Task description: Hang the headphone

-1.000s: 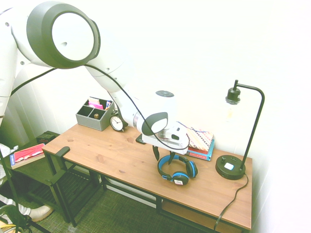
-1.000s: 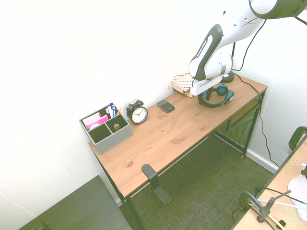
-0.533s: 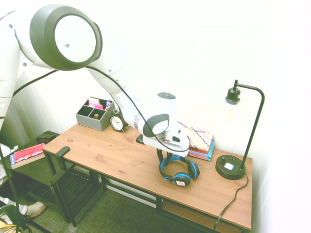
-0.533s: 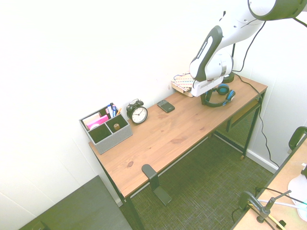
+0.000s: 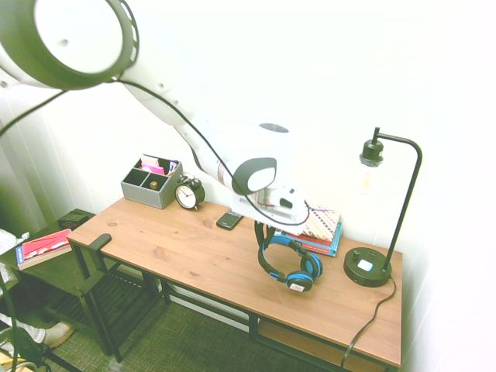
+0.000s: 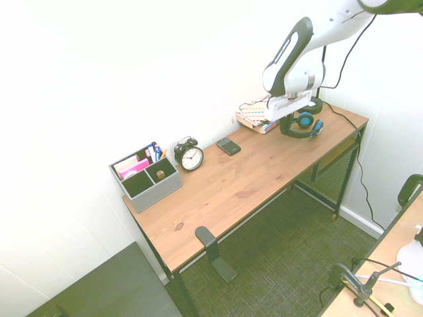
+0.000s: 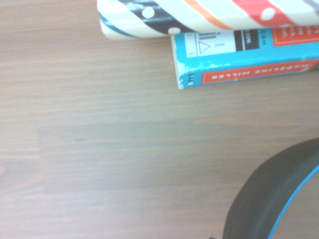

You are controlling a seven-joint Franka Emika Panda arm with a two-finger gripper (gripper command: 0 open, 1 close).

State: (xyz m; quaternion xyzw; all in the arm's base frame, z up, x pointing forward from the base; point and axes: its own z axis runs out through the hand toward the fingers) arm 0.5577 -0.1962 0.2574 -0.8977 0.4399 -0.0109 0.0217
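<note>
One headphone [image 5: 290,263], headband pinched in gripper [image 5: 267,230], cups hanging just above desk [image 5: 186,252], near lamp end. One lamp [image 5: 374,209] right beside, base on desk. Two books [image 5: 319,231] stacked against wall just behind headphone; spines and dark band edge [image 7: 271,199] visible in wrist view. One phone [image 5: 229,220], one clock [image 5: 187,194], one grey organizer [image 5: 151,181] further along wall. One black hook [image 6: 209,246] clamped at far front edge, well apart.

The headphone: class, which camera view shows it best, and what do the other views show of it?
The first exterior view: the whole headphone hangs from the gripper above the desk. The second exterior view shows it small and far; the wrist view shows only one dark, blue-edged curve.
</note>
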